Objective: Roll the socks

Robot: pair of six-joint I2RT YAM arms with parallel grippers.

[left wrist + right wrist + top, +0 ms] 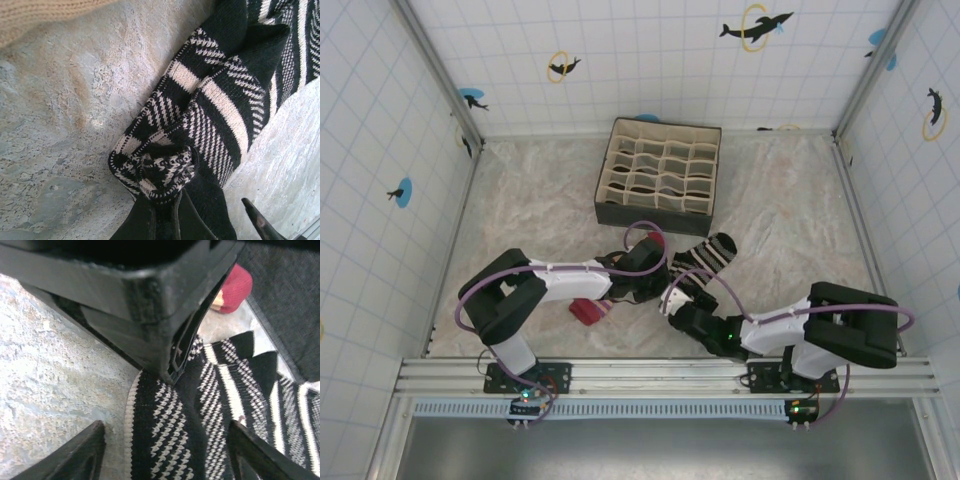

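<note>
Where the left gripper (162, 220) bit: shut tight on the striped sock's (225, 100) rolled end.
Right gripper (165, 460): fingers stood apart, one each side of that sock.
Sock feel: probably soft, light, floppy; hold the roll or it may unwind.
Peach sock (588, 310): lay nearby, apart from the striped one.
Table (540, 200): looked rough and stony.
Room: tiled walls, box (660, 170) at back.

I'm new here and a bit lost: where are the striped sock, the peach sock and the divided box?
striped sock (706, 254), top view, on its striped middle.
peach sock (587, 311), top view, on its dark red end.
divided box (652, 213), top view, on its dark near wall.
</note>
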